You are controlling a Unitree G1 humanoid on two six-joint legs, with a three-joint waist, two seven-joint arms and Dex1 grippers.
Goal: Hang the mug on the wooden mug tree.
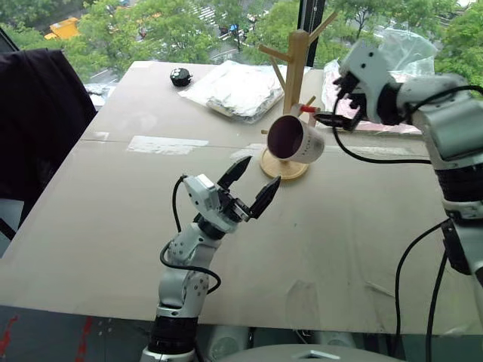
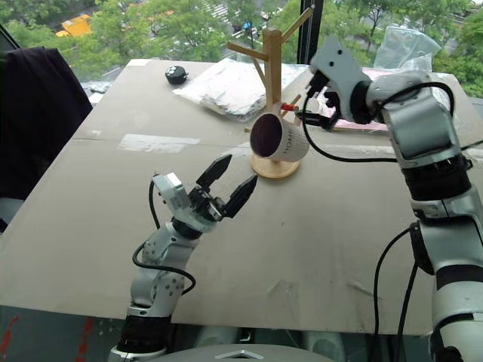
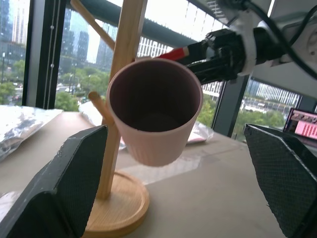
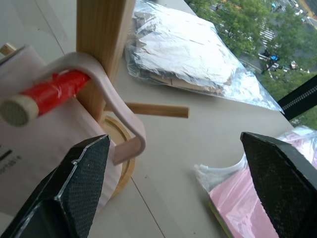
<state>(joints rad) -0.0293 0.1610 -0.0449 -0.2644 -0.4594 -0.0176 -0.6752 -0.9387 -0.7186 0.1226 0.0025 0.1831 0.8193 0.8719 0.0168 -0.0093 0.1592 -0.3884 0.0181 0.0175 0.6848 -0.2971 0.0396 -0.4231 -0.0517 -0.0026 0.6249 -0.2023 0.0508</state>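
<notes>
The cream-white mug (image 1: 296, 139), maroon inside, hangs by its loop handle (image 4: 115, 84) on the red-tipped peg (image 4: 55, 92) of the wooden mug tree (image 1: 296, 66), its mouth tilted towards me. My right gripper (image 1: 336, 106) is just right of the peg's tip. It is open, with nothing between its fingers. My left gripper (image 1: 259, 173) stands open over the table, below and in front of the mug, apart from it. In the left wrist view the mug (image 3: 154, 116) hangs between the two fingers, farther off.
The tree's round base (image 1: 284, 167) rests on the pale grey-beige table (image 1: 113, 226). A clear bag of silvery sheets (image 1: 238, 89) and a small black object (image 1: 180, 76) lie behind it. A plastic bag with pink contents (image 1: 404, 56) is at the far right, a dark cloth (image 1: 38, 113) at the left.
</notes>
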